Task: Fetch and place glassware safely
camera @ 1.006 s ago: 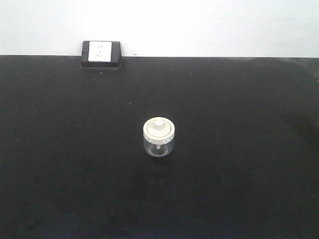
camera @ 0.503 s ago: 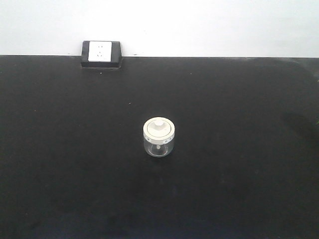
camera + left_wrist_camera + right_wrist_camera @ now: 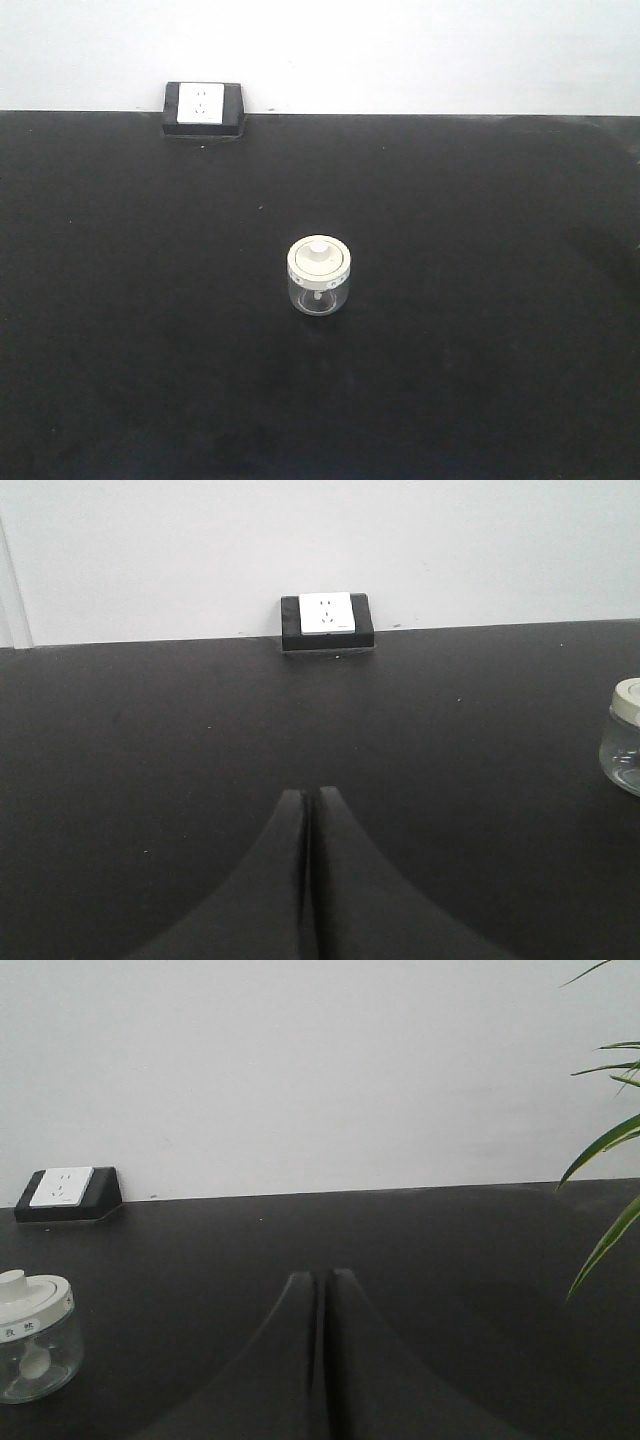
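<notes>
So the biggest thing here is the black table (image 3: 150, 350), filling nearly the whole front view and running back to a plain white wall (image 3: 400, 50). I'll use the glass jar (image 3: 318, 276) as the reference point since it's the thing that matters.

The jar sits upright on the table, roughly mid-surface in the front view, all on its own with nothing touching it. It's a squat clear glass pot with a round cream-white lid (image 3: 318, 259), a little knob in the middle and small dark marks around the lid's rim. From the right wrist camera you can see something small and white inside the glass.

Well behind the jar and off to its left, right where the table meets the wall, there's a black socket box (image 3: 204, 108) with a white outlet face.

Green plant leaves (image 3: 605, 1150) poke in at the far right edge of the right wrist view, well apart from the jar.

The left gripper (image 3: 309, 810) has its two black fingers pressed together, empty, and the jar is off to its right at the frame edge. The right gripper (image 3: 320, 1290) is the same story: fingers closed against each other with nothing between them, jar down at its left. Neither one is touching the jar.
</notes>
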Controlling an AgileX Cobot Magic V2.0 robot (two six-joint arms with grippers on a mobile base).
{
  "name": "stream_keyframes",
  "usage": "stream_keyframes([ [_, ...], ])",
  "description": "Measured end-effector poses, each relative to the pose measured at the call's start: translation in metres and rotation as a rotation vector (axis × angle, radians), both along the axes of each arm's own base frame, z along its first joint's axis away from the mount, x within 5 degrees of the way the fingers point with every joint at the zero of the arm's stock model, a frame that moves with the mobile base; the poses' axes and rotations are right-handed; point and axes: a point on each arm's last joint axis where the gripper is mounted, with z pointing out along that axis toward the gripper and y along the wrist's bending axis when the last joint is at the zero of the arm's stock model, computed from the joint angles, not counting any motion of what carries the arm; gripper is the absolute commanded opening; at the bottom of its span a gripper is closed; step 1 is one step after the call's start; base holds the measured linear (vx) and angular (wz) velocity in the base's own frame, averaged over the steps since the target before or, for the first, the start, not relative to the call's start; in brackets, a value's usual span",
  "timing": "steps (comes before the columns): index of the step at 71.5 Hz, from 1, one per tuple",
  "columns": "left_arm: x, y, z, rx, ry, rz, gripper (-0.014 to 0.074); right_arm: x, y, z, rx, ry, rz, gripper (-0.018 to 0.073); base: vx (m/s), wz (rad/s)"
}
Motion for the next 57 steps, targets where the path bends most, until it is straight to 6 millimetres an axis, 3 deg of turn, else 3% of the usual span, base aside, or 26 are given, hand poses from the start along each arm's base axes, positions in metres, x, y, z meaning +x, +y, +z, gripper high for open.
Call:
stream_keyframes([
  [57,0.0000,0.0000,0.0000,0.000,0.000,0.000,-0.0007,0.0000,0.0000,0.0000,0.000,0.000,0.000,-0.0008,0.00,0.00],
])
